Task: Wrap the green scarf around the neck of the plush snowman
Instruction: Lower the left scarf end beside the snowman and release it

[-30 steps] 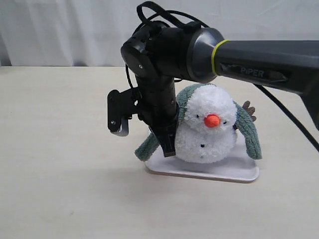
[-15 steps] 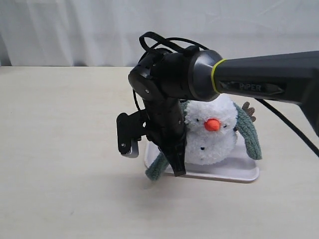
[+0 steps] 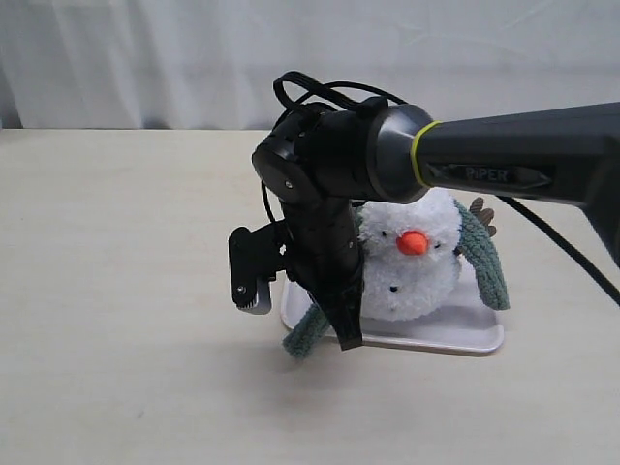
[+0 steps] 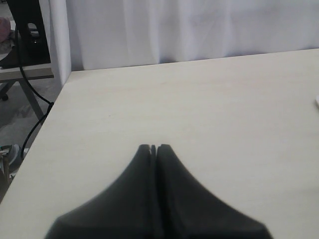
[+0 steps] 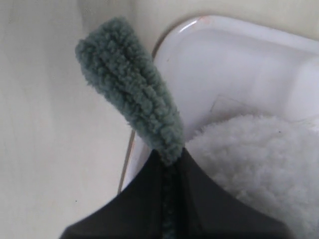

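The plush snowman (image 3: 412,266) sits on a white tray (image 3: 455,339), white and fluffy with an orange nose. The green scarf (image 3: 484,257) lies behind its head, one end hanging down past its right side. The other end (image 3: 306,334) hangs in front of the tray's left corner, held by my right gripper (image 3: 347,334), which points down and is shut on it. In the right wrist view the scarf end (image 5: 132,92) sticks out from the shut gripper (image 5: 169,157) beside the snowman's white fur (image 5: 259,164). My left gripper (image 4: 154,148) is shut and empty over bare table.
The right arm (image 3: 504,160) reaches in from the right, hiding the snowman's left side and the top of its head. A brown twig arm (image 3: 484,215) shows behind the scarf. The table's edge and a cable (image 4: 35,124) appear in the left wrist view.
My right gripper has carried the scarf end down and rightward, from beside the snowman to in front of the tray's left corner. In the last half second it barely moved.
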`<control>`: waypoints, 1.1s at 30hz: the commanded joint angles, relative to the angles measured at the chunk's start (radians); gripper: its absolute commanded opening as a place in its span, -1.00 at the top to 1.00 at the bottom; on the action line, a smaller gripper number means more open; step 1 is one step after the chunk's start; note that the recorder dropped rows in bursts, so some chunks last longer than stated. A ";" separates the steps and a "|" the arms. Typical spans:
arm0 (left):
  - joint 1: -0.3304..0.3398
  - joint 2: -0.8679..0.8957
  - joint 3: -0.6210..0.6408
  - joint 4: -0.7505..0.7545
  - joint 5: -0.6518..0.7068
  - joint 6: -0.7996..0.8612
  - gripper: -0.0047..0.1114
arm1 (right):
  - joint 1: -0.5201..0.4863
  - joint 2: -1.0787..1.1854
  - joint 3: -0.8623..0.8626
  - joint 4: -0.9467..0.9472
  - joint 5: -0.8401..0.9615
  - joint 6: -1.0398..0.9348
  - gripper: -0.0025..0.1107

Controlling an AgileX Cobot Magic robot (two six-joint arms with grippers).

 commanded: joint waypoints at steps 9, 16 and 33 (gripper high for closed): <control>0.003 -0.004 0.003 -0.001 -0.013 -0.005 0.92 | 0.002 -0.010 0.005 -0.039 0.021 0.027 0.64; 0.003 -0.004 0.003 -0.001 -0.013 -0.005 0.92 | 0.002 -0.010 0.005 -0.084 0.018 0.099 0.20; 0.003 -0.004 0.003 -0.001 -0.013 -0.005 0.92 | 0.073 -0.133 -0.003 -0.103 0.003 0.154 -0.09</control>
